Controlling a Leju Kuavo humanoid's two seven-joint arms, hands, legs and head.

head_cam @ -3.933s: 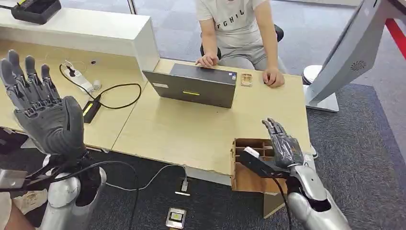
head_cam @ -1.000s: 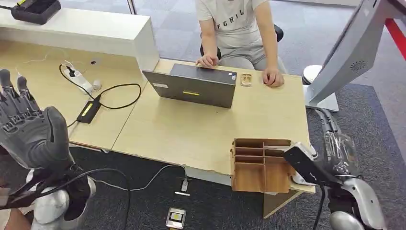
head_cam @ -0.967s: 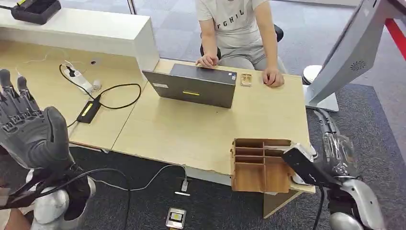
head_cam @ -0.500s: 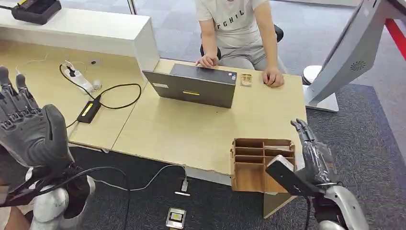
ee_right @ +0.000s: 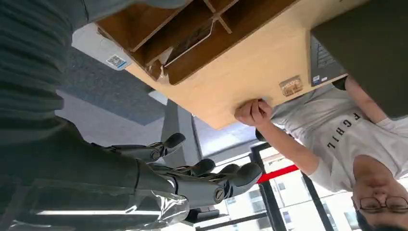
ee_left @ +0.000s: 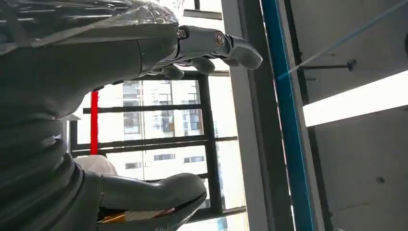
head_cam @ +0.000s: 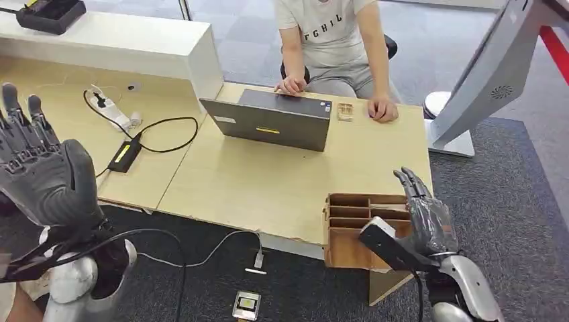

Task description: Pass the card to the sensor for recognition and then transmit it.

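Across the middle, a pale wooden desk point(head_cam: 268, 181), with a raised white shelf point(head_cam: 121, 47) along its far left side. At the far edge, a seated person point(head_cam: 335, 40) in a light T-shirt, both of that person's hands resting on the desk top. Just in front of them, near the far edge, an open grey laptop point(head_cam: 275, 121), its back turned this way.

Off the near left corner, raised above the desk, the left hand point(head_cam: 43, 174): fingers upright, spread, released, grasping nothing.

On the near right corner, a brown box point(head_cam: 355, 228) with open compartments. Just beside its right side, the right hand point(head_cam: 426, 218): fingers straight, slightly apart, released, holding nothing; cannot tell whether touching the box.

Toward the left edge, a white power strip point(head_cam: 114, 114) and a black adapter point(head_cam: 124, 155) with a looping cable.

In a right-hand compartment of the box, what looks like the card point(ee_right: 187, 41), flat and pale.

Beside the laptop's right corner, near the person's hand, a small tan piece point(head_cam: 345, 111).
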